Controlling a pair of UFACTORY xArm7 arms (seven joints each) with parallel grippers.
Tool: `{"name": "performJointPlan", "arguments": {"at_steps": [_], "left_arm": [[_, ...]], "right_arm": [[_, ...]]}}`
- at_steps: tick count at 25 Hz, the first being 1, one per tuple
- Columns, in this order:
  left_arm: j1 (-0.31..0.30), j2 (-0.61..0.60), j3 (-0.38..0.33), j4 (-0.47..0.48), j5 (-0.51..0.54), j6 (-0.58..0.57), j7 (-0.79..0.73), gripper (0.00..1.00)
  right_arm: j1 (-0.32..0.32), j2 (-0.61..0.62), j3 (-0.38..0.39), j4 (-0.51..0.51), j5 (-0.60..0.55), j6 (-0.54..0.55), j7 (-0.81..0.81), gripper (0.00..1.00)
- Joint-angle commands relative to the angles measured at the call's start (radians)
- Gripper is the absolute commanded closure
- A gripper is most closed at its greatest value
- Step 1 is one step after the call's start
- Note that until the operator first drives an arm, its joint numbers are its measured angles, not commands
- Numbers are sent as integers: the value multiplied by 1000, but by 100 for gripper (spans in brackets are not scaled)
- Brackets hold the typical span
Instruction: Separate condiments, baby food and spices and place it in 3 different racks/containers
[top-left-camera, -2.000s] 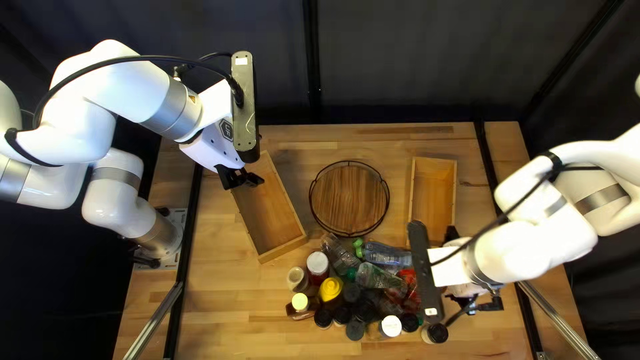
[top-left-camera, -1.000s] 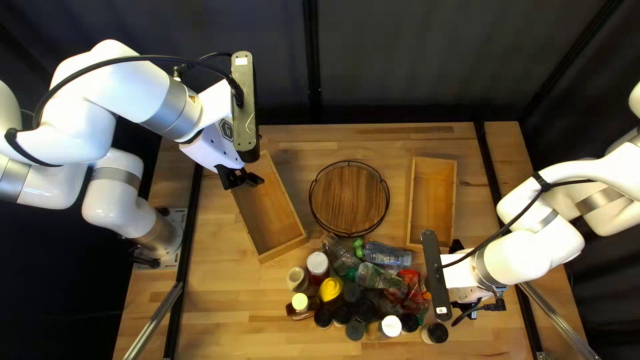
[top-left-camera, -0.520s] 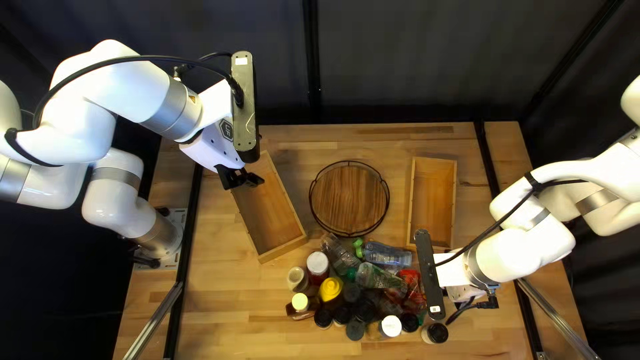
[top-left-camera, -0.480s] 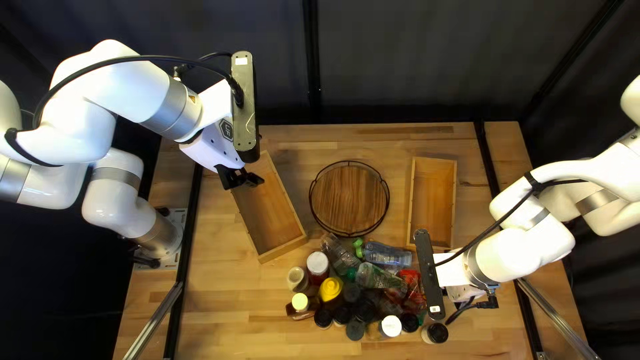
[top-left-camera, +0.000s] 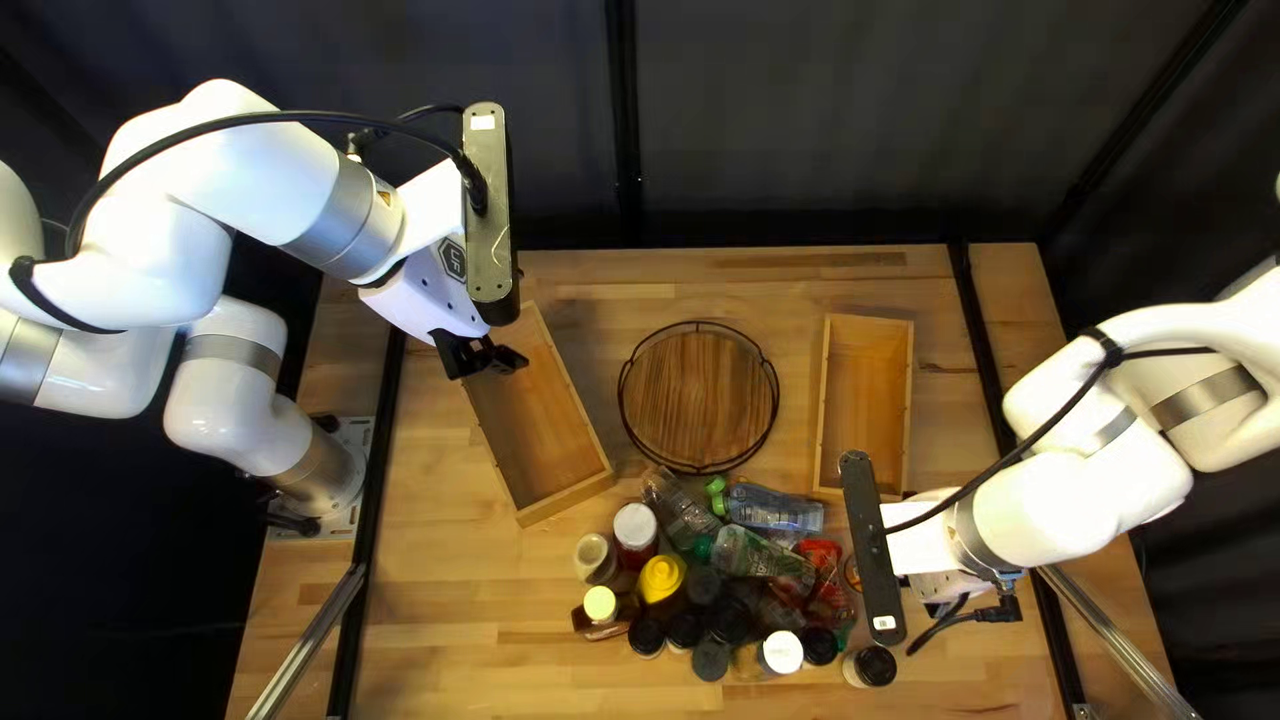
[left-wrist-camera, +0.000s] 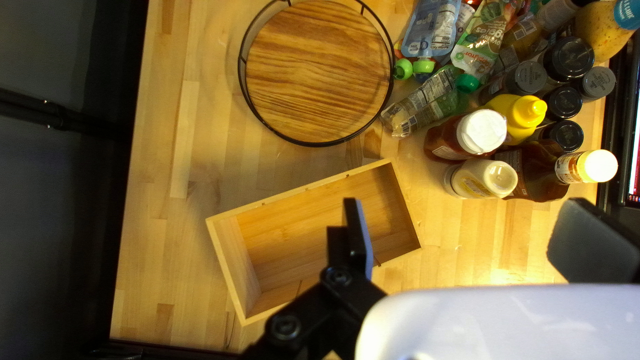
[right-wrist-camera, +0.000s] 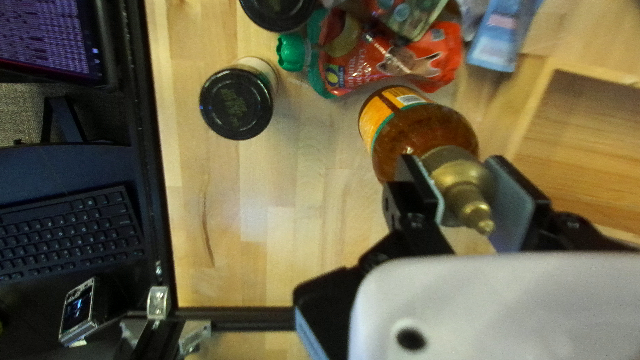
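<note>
Black lids (top-left-camera: 710, 660) are seen nearest, toward the table's (top-left-camera: 454, 667) near edge from the round rack (top-left-camera: 700, 400); the jars under them are mostly hidden. Beside them, a jar is topped by a white lid (top-left-camera: 783, 652).

Right of the round rack and nearer, the right pincer (top-left-camera: 920, 534) is partly covered by a dark bar (top-left-camera: 874, 560); in its own wrist view it is seen clamped on the amber bottle (right-wrist-camera: 427, 133) by its gold-coloured cap (right-wrist-camera: 467, 180). The bottle is of brown, see-through stuff, banded with an orange and teal label. Beside it, a glossy red pouch (right-wrist-camera: 407, 60) is capped in green; another black lid is cut off by the view's edge.

Nearer than the round rack, a yellow bottle (top-left-camera: 662, 578) is crowded by a red one with a white cap (top-left-camera: 635, 523); the blue and green pouches are overlapped and hard to separate.

The round rack is rimmed with black wire and is flanked by the right wooden box (top-left-camera: 867, 400) and, at its left, the slanted left wooden box (top-left-camera: 536, 427). The left box's far end is partly hidden by the left pincer (top-left-camera: 483, 358), whose fingers are held wide apart above it.
</note>
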Motion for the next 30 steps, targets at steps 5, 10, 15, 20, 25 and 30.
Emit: {"name": "performJointPlan", "arguments": {"at_steps": [5, 10, 15, 20, 25, 30], "left_arm": [[0, 0, 0, 0, 0, 0, 0, 0], [0, 0, 0, 0, 0, 0, 0, 0], [0, 0, 0, 0, 0, 0, 0, 0], [0, 0, 0, 0, 0, 0, 0, 0], [0, 0, 0, 0, 0, 0, 0, 0], [0, 0, 0, 0, 0, 0, 0, 0]], "right_arm": [[-61, 57, -115, 158, -35, 68, -201, 100], [-100, 93, -181, 169, -50, 15, -298, 99], [-151, 127, -261, 166, -50, -59, -392, 99], [-199, 200, -336, 197, -25, -129, -464, 100], [-239, 293, -384, 242, 0, -180, -489, 100], [-269, 381, -414, 279, 35, -215, -502, 99]]}}
